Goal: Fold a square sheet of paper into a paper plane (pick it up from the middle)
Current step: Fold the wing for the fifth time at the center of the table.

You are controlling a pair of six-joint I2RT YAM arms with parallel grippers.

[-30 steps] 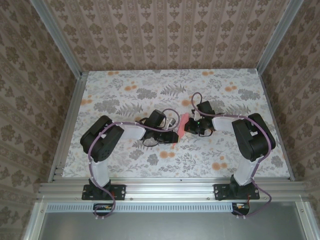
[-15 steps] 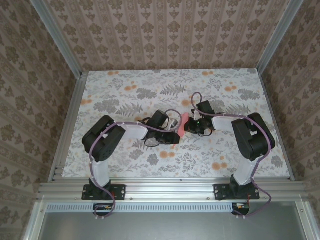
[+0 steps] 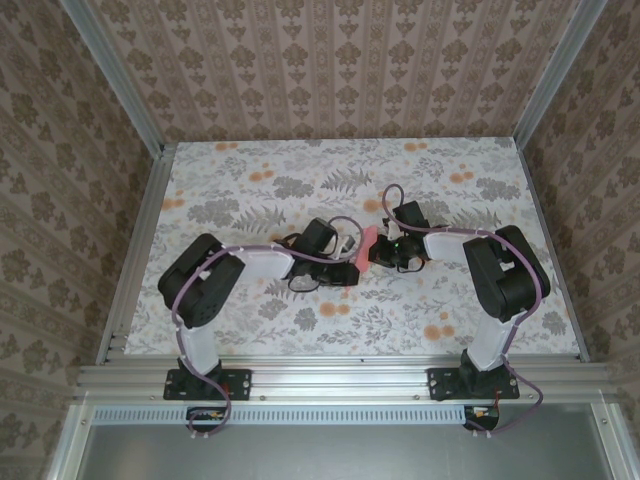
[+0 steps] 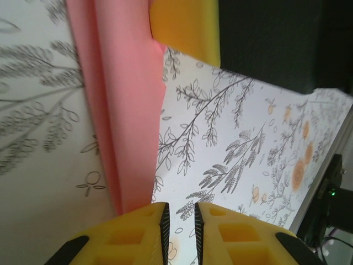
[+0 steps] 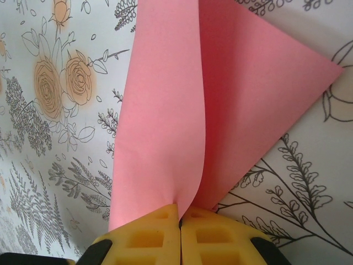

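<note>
Slightly upward my left arm point(image 3: 205, 280) has swung. Right jaws pinch the one paper plane point(image 5: 165, 110); left jaws barely parted, paper just beside them.

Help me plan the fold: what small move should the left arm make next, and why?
Probably nudge the left gripper sideways onto the paper plane: its narrow gap shows table, paper beside it, while the right gripper pinches the fold.
</note>
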